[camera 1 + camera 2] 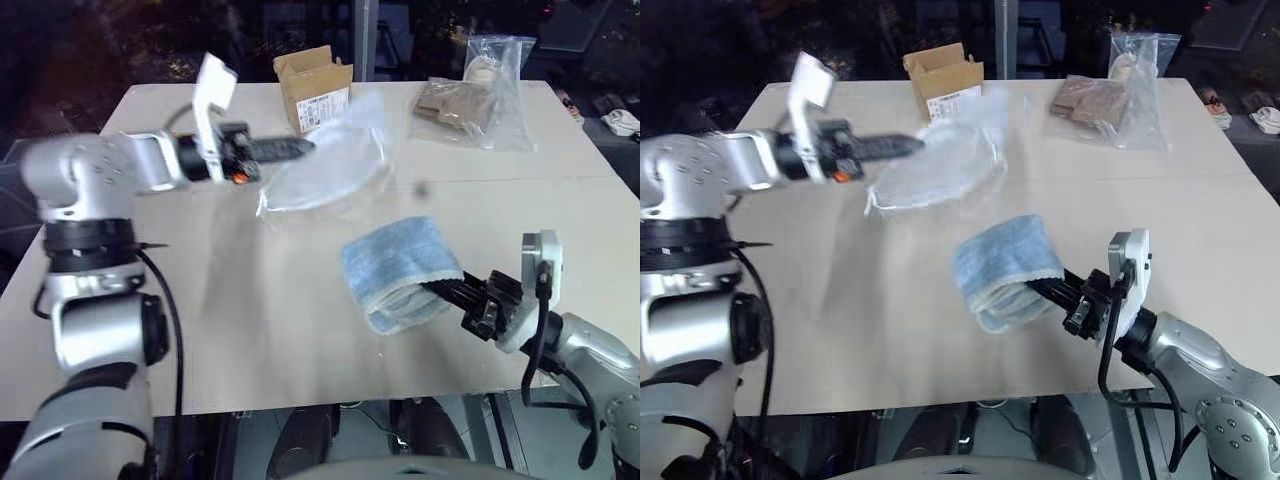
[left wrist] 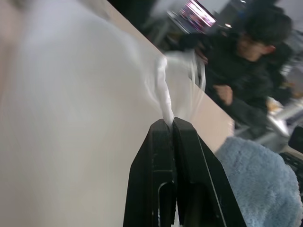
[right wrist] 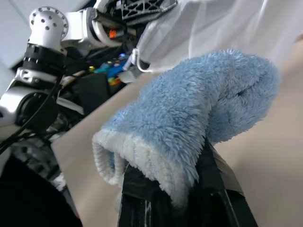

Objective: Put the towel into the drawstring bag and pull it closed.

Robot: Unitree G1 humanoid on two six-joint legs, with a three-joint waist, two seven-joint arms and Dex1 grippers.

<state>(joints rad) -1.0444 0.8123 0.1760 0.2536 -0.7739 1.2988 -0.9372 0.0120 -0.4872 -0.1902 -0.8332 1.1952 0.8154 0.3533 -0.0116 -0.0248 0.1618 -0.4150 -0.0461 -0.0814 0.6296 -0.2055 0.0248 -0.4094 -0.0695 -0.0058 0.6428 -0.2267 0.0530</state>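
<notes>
Your left gripper (image 1: 305, 147) sits in the upper left of the left eye frame, arm stretched toward centre, its 2 black fingers pressed together on a bunched bit of the drawstring bag (image 1: 330, 160) (the left wrist view shows white fabric pinched right at the fingertips (image 2: 166, 127)). The bag hangs from that grip as a pale, semi-translucent shape in the upper middle of the frame, lifted above the table (image 1: 250, 330); whether its lower edge touches the surface you cannot tell, since it is blurred. Your right gripper (image 1: 440, 290) enters from the lower right, pointing toward the frame's centre, jaws closed on the towel (image 1: 400, 270). The towel is light blue, folded over the fingers so that it drapes on both sides of them, and is held off the table just right of centre, below and to the right of the bag, apart from it. In the right wrist view the towel (image 3: 189, 127) fills the middle, with the bag's white fabric and your left gripper beyond it. At the table's far edge, top centre, stands an open cardboard box (image 1: 312, 88) with a label; to the upper right lies a clear plastic bag (image 1: 475, 100) with brown contents. A person (image 2: 241, 80) in dark clothing shows in the upper right of the left wrist view.
</notes>
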